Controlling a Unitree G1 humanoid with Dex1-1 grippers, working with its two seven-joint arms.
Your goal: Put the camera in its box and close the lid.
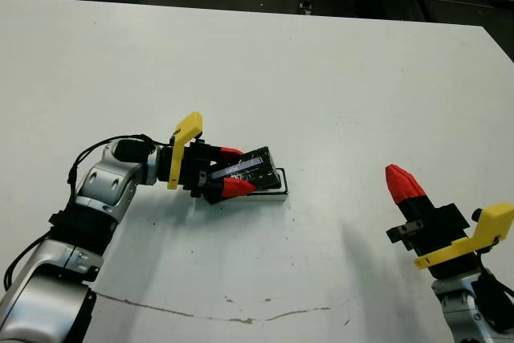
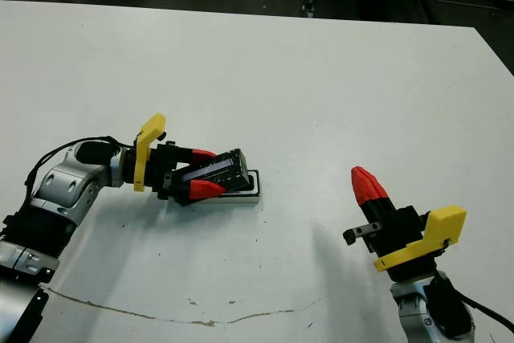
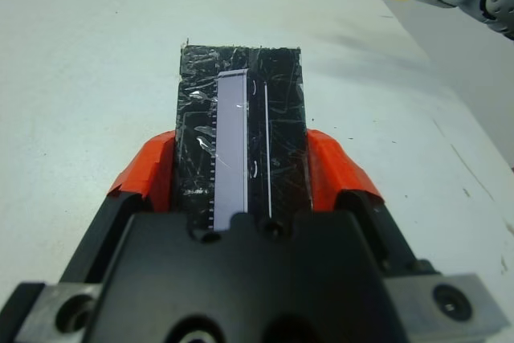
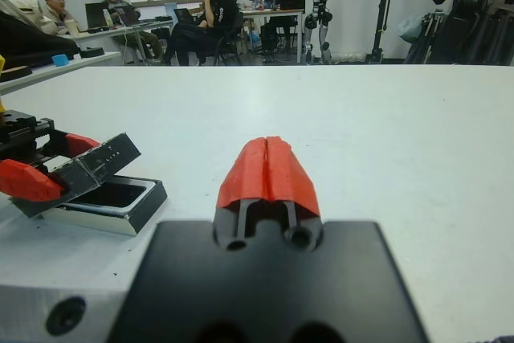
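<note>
A plain white table (image 1: 321, 78) carries a thin brownish crack line along its near edge. Beyond it, people (image 4: 210, 6) sit at desks in a workshop. The left gripper (image 1: 233, 173) clamps the lid (image 1: 249, 168), a flat black slab with crinkled shiny wrap, held tilted just above the box (image 4: 112, 208), a white-walled tray with a dark interior; the lid's far end hangs over the box. Well away from the box, the right gripper (image 2: 365, 181) rests with its red fingertips pressed together, holding nothing.

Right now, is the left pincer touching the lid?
Touching. The left wrist view shows both red fingers pressed against the lid's sides.
</note>
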